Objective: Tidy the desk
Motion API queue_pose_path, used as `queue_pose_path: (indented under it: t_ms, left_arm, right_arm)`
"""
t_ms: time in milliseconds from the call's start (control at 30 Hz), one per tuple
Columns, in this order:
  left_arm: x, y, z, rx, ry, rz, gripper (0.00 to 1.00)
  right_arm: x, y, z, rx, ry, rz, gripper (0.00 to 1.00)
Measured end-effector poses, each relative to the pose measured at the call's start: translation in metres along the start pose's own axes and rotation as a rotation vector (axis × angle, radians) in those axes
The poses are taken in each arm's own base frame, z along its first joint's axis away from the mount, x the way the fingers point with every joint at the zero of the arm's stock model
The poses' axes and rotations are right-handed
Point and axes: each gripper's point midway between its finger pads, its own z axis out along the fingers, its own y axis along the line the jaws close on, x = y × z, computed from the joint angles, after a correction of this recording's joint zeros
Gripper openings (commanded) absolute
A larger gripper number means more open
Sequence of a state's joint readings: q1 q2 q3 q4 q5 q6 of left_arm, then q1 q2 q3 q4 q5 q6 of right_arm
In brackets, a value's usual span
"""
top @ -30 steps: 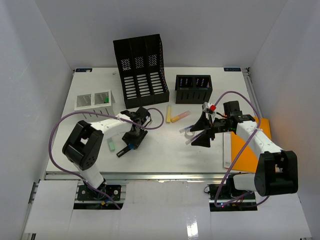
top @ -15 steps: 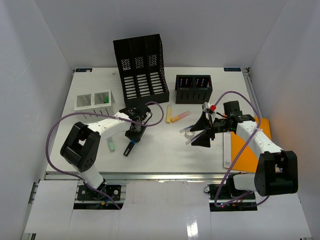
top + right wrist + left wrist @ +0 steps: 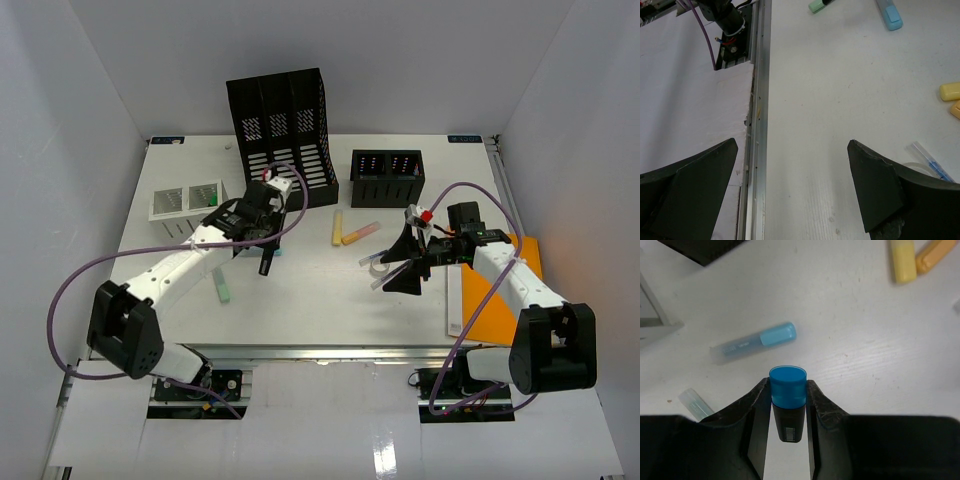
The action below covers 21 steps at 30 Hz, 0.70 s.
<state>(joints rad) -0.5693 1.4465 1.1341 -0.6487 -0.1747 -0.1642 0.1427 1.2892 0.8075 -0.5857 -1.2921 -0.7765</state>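
The top view looks down on the whole desk (image 3: 320, 300) from behind. The left wrist view faces down at a slant, close; the right skims low toward the front rail (image 3: 757, 125). All show the yellow highlighter (image 3: 337, 228).

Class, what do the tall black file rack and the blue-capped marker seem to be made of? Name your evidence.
The file rack: probably moulded plastic, matte black; thin walls with regular slots. The marker: likely plastic; smooth, slightly glossy blue cap, black barrel with printed label.
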Motion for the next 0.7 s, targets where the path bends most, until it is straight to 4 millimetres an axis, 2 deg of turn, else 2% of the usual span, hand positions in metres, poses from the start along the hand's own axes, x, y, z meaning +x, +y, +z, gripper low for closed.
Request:
queue_pose_path:
  t_ms: [100, 300, 433, 600, 700]
  left_arm:
    - [-0.026, 0.017, -0.014, -0.002, -0.107, -0.08, 0.15]
    - [-0.08, 0.069, -0.052, -0.039, -0.328, -0.236, 0.14]
    - [-0.114, 0.106, -0.069, -0.067, -0.453, -0.314, 0.12]
    - [-0.143, 0.154, -0.078, -0.113, -0.555, -0.391, 0.11]
    - [-0.151, 0.181, -0.076, -0.14, -0.589, -0.424, 0.11]
  right_arm:
    - [-0.001, 0.001, -0.001, 0.0, -0.003, -0.006, 0.98]
    - [-0.002, 0.003, -0.001, -0.002, -0.005, -0.011, 0.98]
    - [-0.002, 0.004, -0.001, -0.002, -0.005, -0.008, 0.98]
    - [-0.002, 0.005, -0.002, -0.004, -0.002, -0.003, 0.98]
    - [-0.002, 0.005, -0.002, -0.005, -0.002, -0.009, 0.98]
